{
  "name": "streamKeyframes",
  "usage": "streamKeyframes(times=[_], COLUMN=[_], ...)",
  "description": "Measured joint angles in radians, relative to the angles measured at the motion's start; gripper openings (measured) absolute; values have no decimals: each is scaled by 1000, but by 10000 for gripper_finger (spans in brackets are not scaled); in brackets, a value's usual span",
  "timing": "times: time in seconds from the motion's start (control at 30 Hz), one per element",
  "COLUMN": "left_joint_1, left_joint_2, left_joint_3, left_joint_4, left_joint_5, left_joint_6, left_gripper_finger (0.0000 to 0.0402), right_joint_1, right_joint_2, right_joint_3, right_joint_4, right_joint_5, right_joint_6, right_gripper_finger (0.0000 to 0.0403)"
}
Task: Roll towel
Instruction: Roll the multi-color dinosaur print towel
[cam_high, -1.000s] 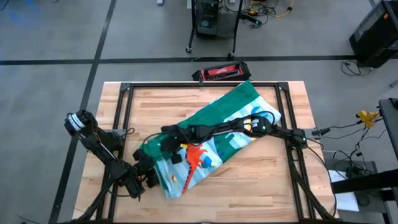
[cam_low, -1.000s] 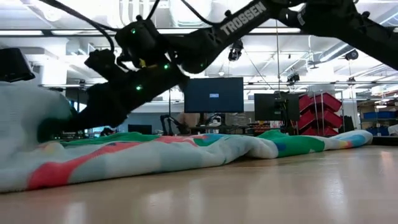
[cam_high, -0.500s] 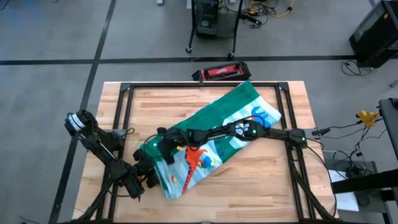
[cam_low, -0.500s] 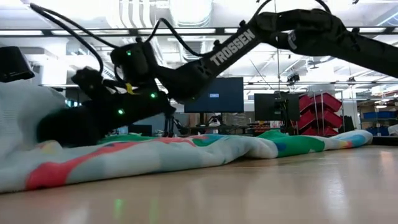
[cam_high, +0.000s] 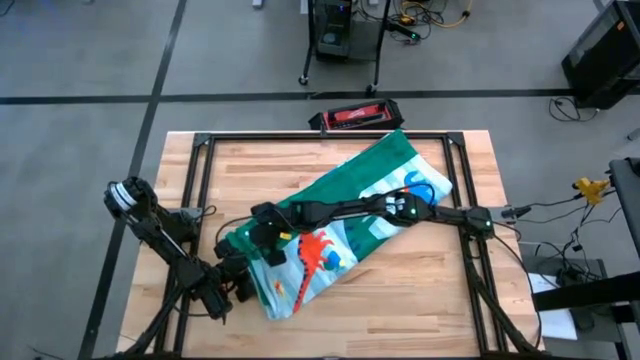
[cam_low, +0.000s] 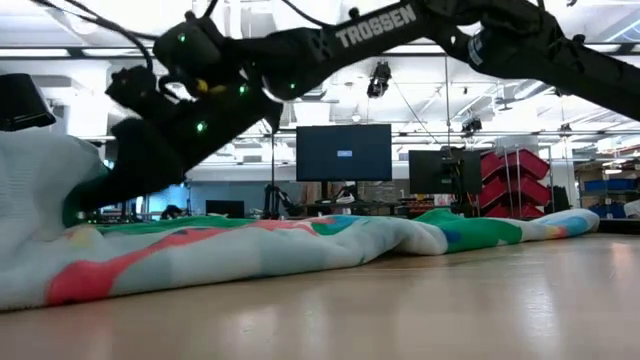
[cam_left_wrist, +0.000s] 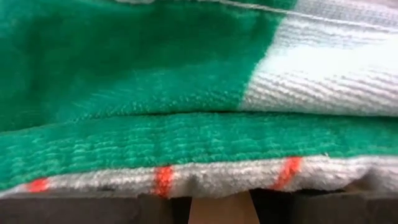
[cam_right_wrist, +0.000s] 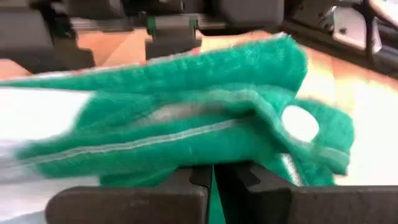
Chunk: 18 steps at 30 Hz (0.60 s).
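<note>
Two arms at work on one towel (cam_high: 345, 225), which lies in a long diagonal band across the wooden table (cam_high: 400, 290), running from lower left of centre in the high view up to the upper right, near the table's far edge. Printed face up through the middle, red dinosaur visible; solid green along the upper-left side and at the far upper-right end.

Right arm reaches in from the right edge of the high view, stretched low across the towel toward the left. Right gripper (cam_high: 262, 238) sits at the towel's lower-left part. Right wrist view: fingers pinched together on a bunched green fold of the towel (cam_right_wrist: 186, 134), fold lifted clear of the table, white patches showing through.

Left arm angles down and to the right from the left side of the table in the high view. Left gripper (cam_high: 238, 275) is at the towel's lower-left end, just beside the right gripper. Left wrist view is filled by towel (cam_left_wrist: 186, 99) pressed close: green layers over a pale edge with small red marks, cloth lying between the dark fingers, jaws narrowly parted and clamped on it.

Low view: towel (cam_low: 250, 250) spread flat across mid-frame, heaped high at the left edge, with the right gripper (cam_low: 90, 205) down on that heap.

Behind the table, upper centre of the high view, a red and black case (cam_high: 355, 115) on the floor.
</note>
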Motion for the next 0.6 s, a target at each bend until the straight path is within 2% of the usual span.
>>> streamKeyframes(times=[0.27,0.4,0.5,0.6], left_joint_1=[0,0,0,0], left_joint_2=[0,0,0,0], left_joint_3=[0,0,0,0], left_joint_4=[2,2,3,4], left_joint_5=[0,0,0,0], left_joint_6=[0,13,14,15], left_gripper_finger=[119,119,119,119], right_joint_1=[-7,-5,1,11], right_joint_2=[-30,-61,-62,-63], right_joint_3=[-1,0,0,-1], right_joint_4=[-146,-214,-219,-212], right_joint_5=[77,49,-13,-17], right_joint_6=[-52,-61,-34,-31], right_gripper_finger=[0,0,0,0])
